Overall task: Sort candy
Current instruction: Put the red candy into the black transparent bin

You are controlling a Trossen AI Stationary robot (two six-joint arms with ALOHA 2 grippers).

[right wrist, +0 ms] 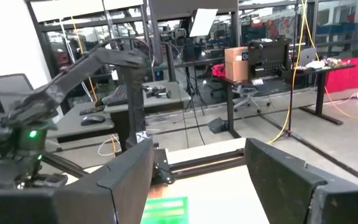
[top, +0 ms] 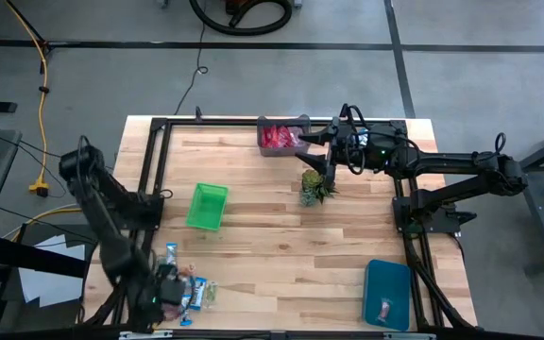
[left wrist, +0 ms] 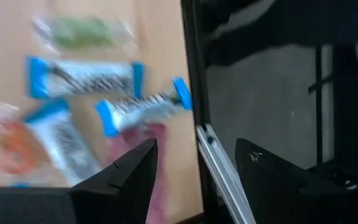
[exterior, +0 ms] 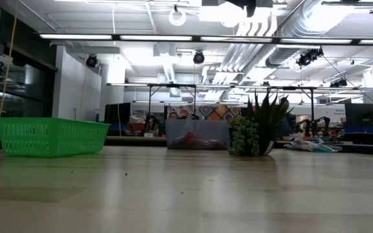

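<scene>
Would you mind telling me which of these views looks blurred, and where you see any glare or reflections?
Left wrist view: heavily smeared, the candy wrappers streaked as if by motion. Low view: ceiling lights bright, the green basket mirrored faintly in the glossy table. High view: evenly lit, soft shadows under the arms. Right wrist view: background reasonably sharp, the near fingers soft.

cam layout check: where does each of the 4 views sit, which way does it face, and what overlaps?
High: overhead, facing down; both arms, left gripper, right gripper.
Low: table height, level; green mesh basket, spiky green plant; a bit of the right arm visible at the top edge.
Left wrist: open fingers over blue-and-white wrapped candy.
Right wrist: open fingers, facing the left arm.
Shared: basket and plant appear in high and low.
</scene>
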